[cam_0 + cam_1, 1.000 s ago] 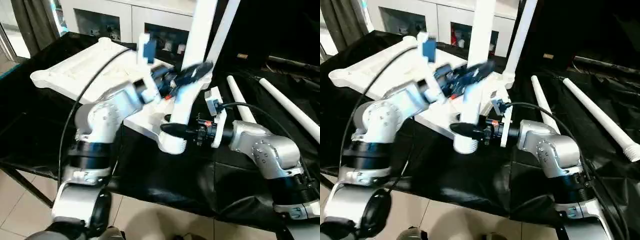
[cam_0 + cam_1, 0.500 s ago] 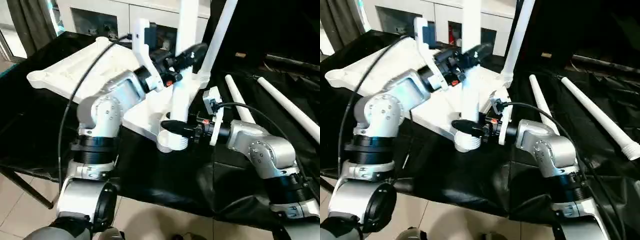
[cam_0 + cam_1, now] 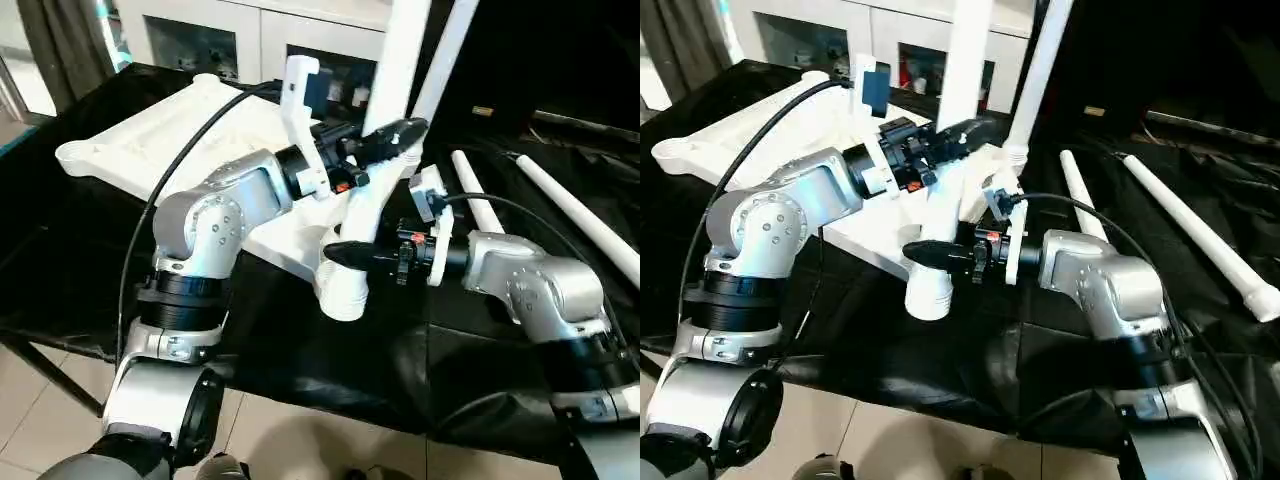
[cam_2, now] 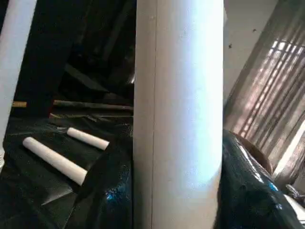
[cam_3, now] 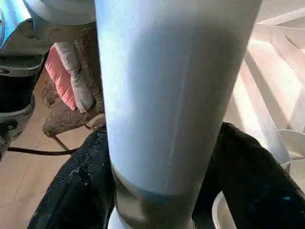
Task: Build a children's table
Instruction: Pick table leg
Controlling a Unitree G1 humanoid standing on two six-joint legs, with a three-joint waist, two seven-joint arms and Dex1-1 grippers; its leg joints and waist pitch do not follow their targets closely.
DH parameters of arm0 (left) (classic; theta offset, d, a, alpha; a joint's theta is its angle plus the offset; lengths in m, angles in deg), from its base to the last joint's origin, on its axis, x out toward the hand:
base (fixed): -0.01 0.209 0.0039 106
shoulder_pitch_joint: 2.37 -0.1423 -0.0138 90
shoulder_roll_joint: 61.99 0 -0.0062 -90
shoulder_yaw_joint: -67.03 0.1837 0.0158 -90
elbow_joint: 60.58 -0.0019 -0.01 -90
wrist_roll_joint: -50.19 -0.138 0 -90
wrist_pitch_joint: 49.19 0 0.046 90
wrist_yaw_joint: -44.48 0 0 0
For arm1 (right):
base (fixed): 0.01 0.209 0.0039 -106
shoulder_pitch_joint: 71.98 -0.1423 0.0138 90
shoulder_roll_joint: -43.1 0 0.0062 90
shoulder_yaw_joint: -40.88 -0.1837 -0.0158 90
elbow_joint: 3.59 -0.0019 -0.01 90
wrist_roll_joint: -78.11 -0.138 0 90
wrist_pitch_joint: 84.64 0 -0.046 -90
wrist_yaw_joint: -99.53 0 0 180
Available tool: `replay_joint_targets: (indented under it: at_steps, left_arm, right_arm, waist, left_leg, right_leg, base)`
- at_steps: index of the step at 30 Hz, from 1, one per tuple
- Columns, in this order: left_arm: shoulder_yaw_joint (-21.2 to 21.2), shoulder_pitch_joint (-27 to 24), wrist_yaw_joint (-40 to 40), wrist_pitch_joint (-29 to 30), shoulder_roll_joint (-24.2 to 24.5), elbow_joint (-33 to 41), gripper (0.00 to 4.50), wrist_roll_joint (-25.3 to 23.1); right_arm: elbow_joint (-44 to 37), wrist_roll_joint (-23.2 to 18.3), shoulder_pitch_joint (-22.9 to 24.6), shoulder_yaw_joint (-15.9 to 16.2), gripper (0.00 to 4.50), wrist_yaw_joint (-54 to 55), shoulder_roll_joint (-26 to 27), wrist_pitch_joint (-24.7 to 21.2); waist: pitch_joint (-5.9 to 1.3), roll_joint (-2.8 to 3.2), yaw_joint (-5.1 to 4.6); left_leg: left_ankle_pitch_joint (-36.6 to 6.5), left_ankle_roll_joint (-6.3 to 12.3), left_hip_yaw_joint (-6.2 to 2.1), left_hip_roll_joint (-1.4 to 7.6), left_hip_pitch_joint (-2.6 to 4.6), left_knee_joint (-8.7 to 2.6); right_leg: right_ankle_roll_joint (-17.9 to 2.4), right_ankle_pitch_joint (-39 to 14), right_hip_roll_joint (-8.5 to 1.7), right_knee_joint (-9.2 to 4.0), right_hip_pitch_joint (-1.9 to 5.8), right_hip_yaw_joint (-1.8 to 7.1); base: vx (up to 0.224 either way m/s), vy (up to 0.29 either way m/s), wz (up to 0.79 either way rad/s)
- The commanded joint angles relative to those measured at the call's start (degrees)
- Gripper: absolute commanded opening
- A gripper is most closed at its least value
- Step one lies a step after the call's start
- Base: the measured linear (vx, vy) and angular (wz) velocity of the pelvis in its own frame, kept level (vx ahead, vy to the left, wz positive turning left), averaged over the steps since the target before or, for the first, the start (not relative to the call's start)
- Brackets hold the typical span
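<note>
- One black-draped tabletop [image 3: 300, 350] carries all the parts; white cabinets stand behind it.
- One white table panel [image 3: 160, 140], the children's table's top, lies on the cloth on the robot's left, ribbed underside up, with round sockets at its corners.
- Two white tube legs rise from the panel's right side. The front leg [image 3: 385, 110] leans slightly, its foot at the near corner socket [image 3: 345, 290]. The second upright leg [image 3: 1040, 60] stands just behind it.
- Two loose legs lie on the cloth on the robot's right, well apart from the panel: the nearer one [image 3: 480, 205] and the farther one [image 3: 580, 215].
- Left claw [image 3: 395, 135] is clenched on the front leg, partway up.
- Right claw [image 3: 345, 250] sits around the same leg just above the socket; whether it clamps the leg or stands loose, I cannot tell.
</note>
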Motion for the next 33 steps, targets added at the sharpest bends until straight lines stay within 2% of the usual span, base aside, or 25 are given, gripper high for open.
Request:
replay_joint_targets:
  at_steps: [1, 13, 14, 20, 23, 33]
  left_arm:
    - [0.9, 0.3, -0.6, 0.4, -0.2, 0.9, 1.76, 0.1]
    - [0.0, 1.1, -0.3, -0.3, -0.6, 0.2, 1.76, 0.4]
    - [-0.1, 1.2, -0.3, -0.3, -0.6, 0.1, 1.76, 0.5]
    - [-0.5, 1.4, -0.4, -0.2, -0.7, 0.0, 1.76, 0.7]
    - [-0.7, 1.4, -0.2, -0.3, -0.7, -0.1, 1.76, 0.7]
    - [-1.8, 1.9, 0.3, -0.6, -1.0, -0.6, 1.76, 1.0]
  right_arm:
    - [0.4, 0.0, -0.7, 0.1, 3.07, 0.0, -0.8, -0.9]
    - [-1.3, -0.6, 0.3, 0.8, 3.07, -1.0, -0.8, -2.6]
    - [-1.4, -0.6, 0.4, 0.8, 3.07, -1.0, -0.8, -2.6]
    - [-1.6, -0.7, 0.6, 0.7, 3.07, -0.9, -0.6, -2.8]
    - [-1.6, -0.7, 0.7, 0.6, 2.68, -0.9, -0.5, -2.9]
    - [-1.0, -0.9, 0.9, 0.3, 1.93, -0.7, 0.2, -3.1]
  waist:
    - [-4.47, -0.32, 0.27]
    - [-4.54, -0.21, 0.35]
    - [-4.53, -0.02, 0.38]
    - [-4.55, -0.15, 0.36]
    - [-4.55, -0.03, 0.39]
    - [-4.57, -0.19, 0.41]
  left_leg:
    - [-8.9, -0.15, 0.16, 0.62, 1.01, -3.70]
    - [-8.6, -0.29, 0.13, 0.64, 1.02, -3.70]
    - [-8.7, -0.35, 0.12, 0.64, 1.05, -3.72]
    - [-8.7, -0.29, 0.13, 0.62, 1.04, -3.70]
    - [-8.7, -0.34, 0.11, 0.61, 1.01, -3.71]
    - [-8.6, -0.28, 0.12, 0.59, 1.01, -3.69]
  right_leg:
    - [-10.8, -11.4, -1.73, -3.68, 2.88, 1.31]
    - [-10.9, -10.6, -1.74, -3.57, 2.96, 1.31]
    - [-11.0, -10.5, -1.76, -3.57, 2.93, 1.32]
    - [-11.2, -10.3, -1.74, -3.57, 2.98, 1.30]
    - [-11.1, -10.3, -1.72, -3.54, 2.98, 1.30]
    - [-11.1, -10.3, -1.72, -3.55, 3.01, 1.29]
  base:
    - [0.000, 0.000, 0.00]
    - [0.000, 0.000, 0.00]
    - [0.000, 0.000, 0.00]
    - [0.000, 0.000, 0.00]
    - [0.000, 0.000, 0.00]
    - [0.000, 0.000, 0.00]
